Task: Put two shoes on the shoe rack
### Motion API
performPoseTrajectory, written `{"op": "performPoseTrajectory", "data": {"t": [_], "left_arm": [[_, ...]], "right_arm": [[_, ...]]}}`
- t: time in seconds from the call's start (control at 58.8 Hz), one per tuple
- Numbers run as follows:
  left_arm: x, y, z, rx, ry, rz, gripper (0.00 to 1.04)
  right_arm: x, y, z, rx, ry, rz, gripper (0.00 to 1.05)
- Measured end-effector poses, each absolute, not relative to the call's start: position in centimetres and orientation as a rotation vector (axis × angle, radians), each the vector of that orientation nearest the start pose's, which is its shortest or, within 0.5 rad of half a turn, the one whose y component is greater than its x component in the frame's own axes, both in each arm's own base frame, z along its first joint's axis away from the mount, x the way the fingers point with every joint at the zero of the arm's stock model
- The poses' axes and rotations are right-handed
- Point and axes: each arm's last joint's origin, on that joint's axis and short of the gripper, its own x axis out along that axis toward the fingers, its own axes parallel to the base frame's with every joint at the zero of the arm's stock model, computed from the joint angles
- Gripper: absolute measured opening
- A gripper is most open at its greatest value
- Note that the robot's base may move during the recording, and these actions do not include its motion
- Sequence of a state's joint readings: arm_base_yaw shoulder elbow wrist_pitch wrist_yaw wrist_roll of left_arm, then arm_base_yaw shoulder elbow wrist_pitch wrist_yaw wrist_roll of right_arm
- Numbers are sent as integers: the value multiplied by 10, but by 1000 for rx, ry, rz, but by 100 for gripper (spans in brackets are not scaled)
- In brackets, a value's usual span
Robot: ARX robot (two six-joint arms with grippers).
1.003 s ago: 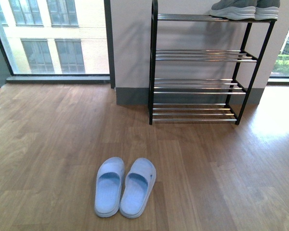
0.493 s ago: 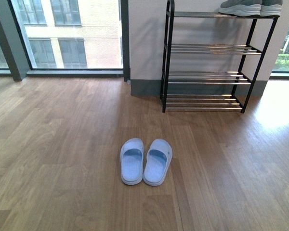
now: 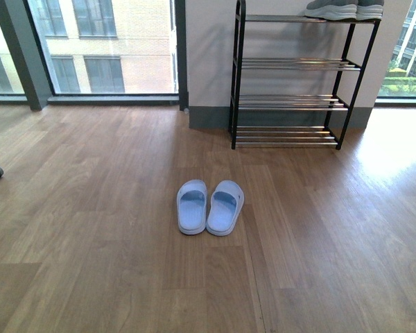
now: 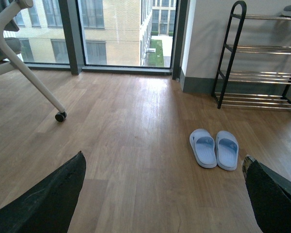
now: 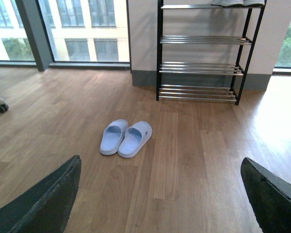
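Front view: sneakers (image 3: 343, 9) on rack (image 3: 236, 83) top.
Remaining: I judge slides (image 3: 209, 207), on floor (image 3: 90, 229).
Pincers: left pincer (image 4: 164, 158), right pincer (image 5: 161, 159) spread.

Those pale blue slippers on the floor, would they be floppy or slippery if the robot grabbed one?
Probably light and a bit bendy: the slippers look like one-piece moulded rubber with open straps. They seem smooth, so a grip might slip. Pushed, one would likely slide across the wood floor rather than tip, since both lie flat.

office room: wheeled chair (image 4: 34, 72), tall windows (image 3: 111, 45)
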State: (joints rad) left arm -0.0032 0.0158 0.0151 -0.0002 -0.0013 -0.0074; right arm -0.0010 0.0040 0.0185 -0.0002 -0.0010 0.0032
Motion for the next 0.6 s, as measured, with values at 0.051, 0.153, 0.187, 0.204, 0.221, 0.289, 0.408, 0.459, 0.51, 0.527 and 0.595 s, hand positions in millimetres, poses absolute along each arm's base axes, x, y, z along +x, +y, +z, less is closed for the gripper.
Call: {"op": "performPoseTrajectory", "data": {"t": [0.051,0.153,0.187,0.204,0.221,0.289,0.408,0.459,0.51,0.527,0.595], "left_arm": [[98,0,167,-7,1,-2,95],[98,0,167,-7,1,-2,95],[98,0,167,-7,1,-2,95],[98,0,167,-7,1,-2,95],[98,0,167,-7,1,-2,95],[98,0,167,-7,1,-2,95],[98,0,167,-7,1,-3,95],[98,0,167,-7,1,-3,95],[98,0,167,-7,1,-1,95],[98,0,167,-7,1,0,95],[98,0,167,-7,1,-1,95]], "right_arm": [[97,0,169,3,-14,0,95],[97,0,169,3,-14,0,95],[97,0,169,3,-14,0,95],[97,0,169,3,-14,0,95],[97,0,169,3,-14,0,95],[97,0,169,3,-14,0,95],[97,0,169,3,-14,-1,95],[97,0,169,3,-14,-1,95],[97,0,169,3,-14,2,95],[97,0,169,3,-14,3,95],[97,0,169,3,-14,1,95]]}}
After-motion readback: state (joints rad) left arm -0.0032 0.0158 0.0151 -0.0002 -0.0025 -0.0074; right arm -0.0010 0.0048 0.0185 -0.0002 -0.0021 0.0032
